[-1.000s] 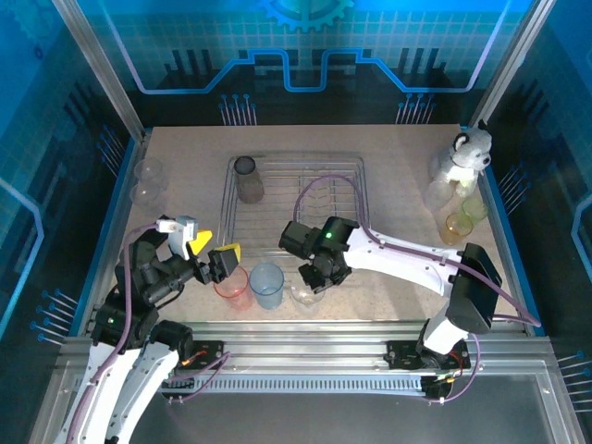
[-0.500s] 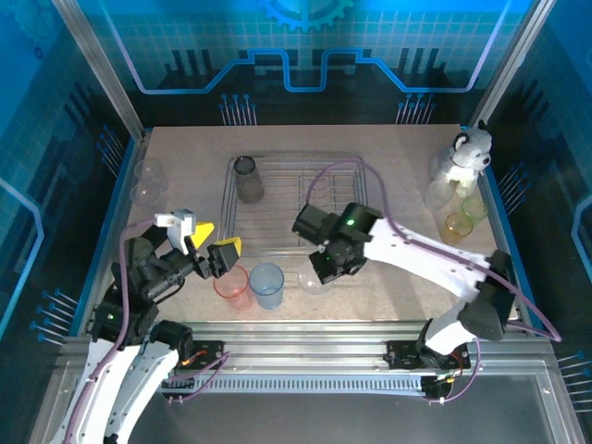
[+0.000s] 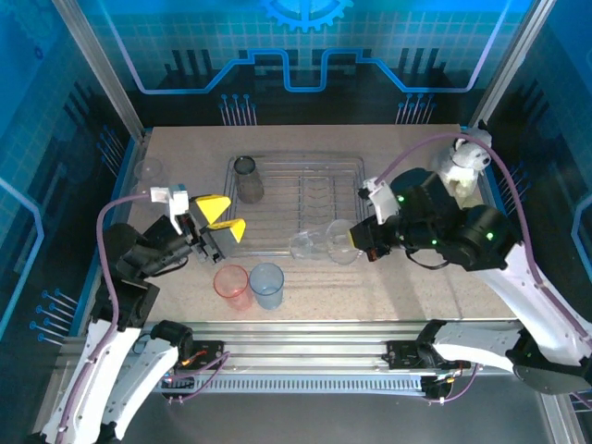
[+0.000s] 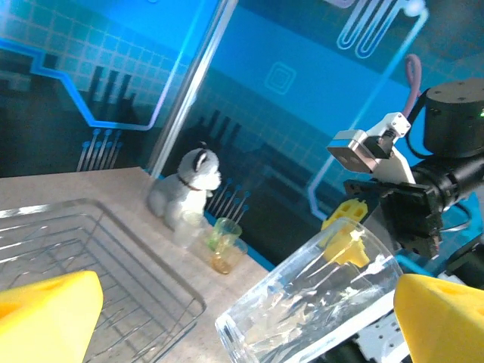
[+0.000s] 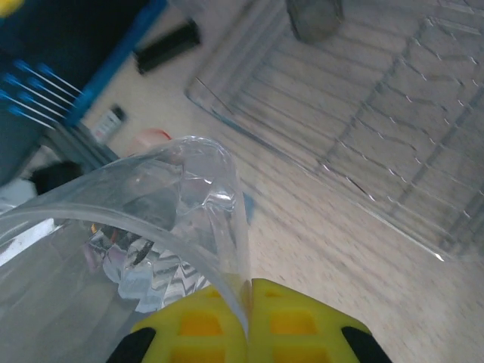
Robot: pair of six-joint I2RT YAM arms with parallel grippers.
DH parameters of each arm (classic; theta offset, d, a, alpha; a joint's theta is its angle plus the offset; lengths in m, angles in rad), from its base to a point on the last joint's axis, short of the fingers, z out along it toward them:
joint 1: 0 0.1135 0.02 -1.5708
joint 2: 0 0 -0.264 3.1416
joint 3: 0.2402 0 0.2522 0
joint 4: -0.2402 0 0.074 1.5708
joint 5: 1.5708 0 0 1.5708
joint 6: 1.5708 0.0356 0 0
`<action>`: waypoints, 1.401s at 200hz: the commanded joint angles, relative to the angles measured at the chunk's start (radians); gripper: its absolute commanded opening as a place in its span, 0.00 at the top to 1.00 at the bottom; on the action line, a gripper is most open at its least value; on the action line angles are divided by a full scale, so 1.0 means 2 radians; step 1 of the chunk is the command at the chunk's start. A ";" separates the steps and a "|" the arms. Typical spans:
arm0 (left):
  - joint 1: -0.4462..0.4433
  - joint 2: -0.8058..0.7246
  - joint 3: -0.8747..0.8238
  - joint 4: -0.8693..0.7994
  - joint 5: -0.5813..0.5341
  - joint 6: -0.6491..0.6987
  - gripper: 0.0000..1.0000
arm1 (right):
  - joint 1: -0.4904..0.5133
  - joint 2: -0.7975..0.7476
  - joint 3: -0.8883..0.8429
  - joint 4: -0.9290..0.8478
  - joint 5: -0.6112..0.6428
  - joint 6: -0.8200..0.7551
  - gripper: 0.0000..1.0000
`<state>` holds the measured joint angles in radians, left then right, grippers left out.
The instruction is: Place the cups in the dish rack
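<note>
Clear cup, top view: on its side in the air above the near rim of the rack; the right claw is closed tight on its wall.
Left claw, top view: spread wide and holding nothing, just left of the rack.
Hidden, top view: the right arm covers the table's right side below the plush animal.
Open room, top view: pink cup and blue cup stand side by side on the table near its front edge; grey cup stands upside down in the rack's far left corner.
Left wrist view: the clear cup hangs between the yellow left fingers, apart from both, its lower edge cut off; green cup stands just beside the plush animal.
Right wrist view: yellow fingers clamp the cup wall, which blurs the lower left; the grey cup is cut off at the top.
Surface and room: beige speckled table, blue panels behind.
</note>
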<state>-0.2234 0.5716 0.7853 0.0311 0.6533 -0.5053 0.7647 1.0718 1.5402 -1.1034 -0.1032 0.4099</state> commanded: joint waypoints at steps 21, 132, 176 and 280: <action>0.003 0.042 0.021 0.112 0.068 -0.074 0.01 | -0.078 -0.038 -0.050 0.207 -0.205 0.036 1.00; -0.030 0.091 0.035 0.155 0.145 -0.121 0.01 | -0.097 0.015 -0.080 0.376 -0.340 0.125 1.00; -0.047 0.100 0.045 0.151 0.152 -0.114 0.01 | -0.095 0.036 -0.079 0.396 -0.340 0.135 1.00; -0.060 0.114 0.066 0.096 0.142 -0.084 0.32 | -0.087 0.078 -0.083 0.420 -0.333 0.158 1.00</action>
<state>-0.3229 0.8036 0.8787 0.2600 0.9199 -0.7105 0.5835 1.1988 1.3712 -0.3393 -0.7696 0.6930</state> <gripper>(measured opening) 0.723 0.047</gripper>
